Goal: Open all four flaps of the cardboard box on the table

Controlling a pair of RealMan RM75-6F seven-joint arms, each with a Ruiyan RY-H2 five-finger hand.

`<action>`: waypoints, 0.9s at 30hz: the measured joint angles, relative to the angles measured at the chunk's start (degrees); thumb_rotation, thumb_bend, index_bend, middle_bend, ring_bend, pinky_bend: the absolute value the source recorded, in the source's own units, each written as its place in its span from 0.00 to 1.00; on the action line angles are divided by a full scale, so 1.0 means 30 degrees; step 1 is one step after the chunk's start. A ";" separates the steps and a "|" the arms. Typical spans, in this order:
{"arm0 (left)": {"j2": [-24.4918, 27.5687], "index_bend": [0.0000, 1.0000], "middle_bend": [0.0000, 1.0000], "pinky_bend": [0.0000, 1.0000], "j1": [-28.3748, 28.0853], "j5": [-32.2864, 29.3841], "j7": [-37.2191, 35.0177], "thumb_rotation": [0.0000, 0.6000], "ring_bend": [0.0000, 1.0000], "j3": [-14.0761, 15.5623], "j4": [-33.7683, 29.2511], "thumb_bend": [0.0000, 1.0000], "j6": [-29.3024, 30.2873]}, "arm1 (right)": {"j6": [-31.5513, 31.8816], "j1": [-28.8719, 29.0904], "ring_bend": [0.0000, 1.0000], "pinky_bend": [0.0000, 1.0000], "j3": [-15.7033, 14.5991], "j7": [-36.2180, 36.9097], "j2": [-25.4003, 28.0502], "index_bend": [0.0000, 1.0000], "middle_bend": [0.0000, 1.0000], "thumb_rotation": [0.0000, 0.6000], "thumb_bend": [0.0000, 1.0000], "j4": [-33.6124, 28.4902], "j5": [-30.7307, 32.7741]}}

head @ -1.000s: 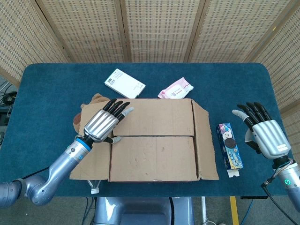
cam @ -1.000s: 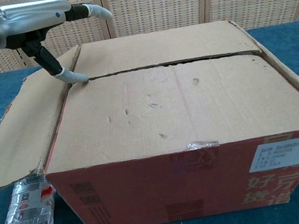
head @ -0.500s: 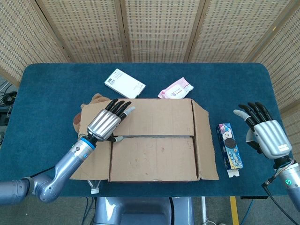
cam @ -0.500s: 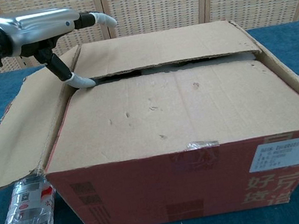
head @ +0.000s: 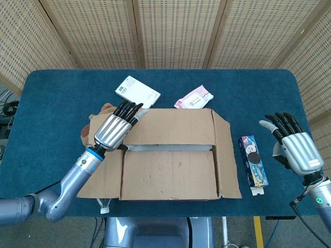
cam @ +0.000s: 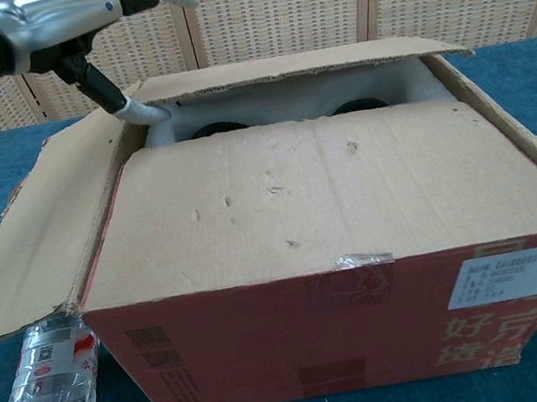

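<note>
The cardboard box stands mid-table. Its left side flap and right side flap are folded outward. The near flap lies flat over the top. The far flap is lifted a little, showing white foam inside. My left hand reaches over the far flap's left end, fingers stretched out above it and thumb tip hooked under its edge. My right hand hovers open, right of the box, touching nothing.
A plastic bottle lies at the box's front left corner. A cookie pack lies right of the box. A white carton and a pink packet lie behind it. A brown soft toy sits under the box's left flap.
The far flap has risen from flat to partly lifted, opening a gap onto the foam. My left thumb went under its edge and moved up. The right hand barely moved.
</note>
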 measured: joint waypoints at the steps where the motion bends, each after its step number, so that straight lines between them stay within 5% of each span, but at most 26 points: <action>1: 0.0079 0.00 0.00 0.00 0.0076 0.0087 -0.0169 0.84 0.00 -0.0106 -0.0007 0.23 0.0129 | -0.0019 0.0014 0.00 0.04 -0.0001 0.0018 -0.0013 0.15 0.11 1.00 1.00 0.0016 -0.0013; 14: 0.0998 0.00 0.00 0.00 -0.0494 -0.1228 -0.0988 0.83 0.00 -0.2113 0.1470 0.23 -0.0274 | -0.0018 0.0008 0.00 0.04 -0.0032 0.0134 0.0028 0.15 0.11 1.00 1.00 0.0095 -0.0101; 27: -0.0332 0.00 0.00 0.00 -0.2487 -0.2840 -0.0141 0.83 0.00 -0.3080 0.4966 0.23 -0.1496 | 0.0087 -0.0068 0.00 0.04 -0.0045 0.0080 0.0157 0.15 0.11 1.00 1.00 -0.0020 -0.0157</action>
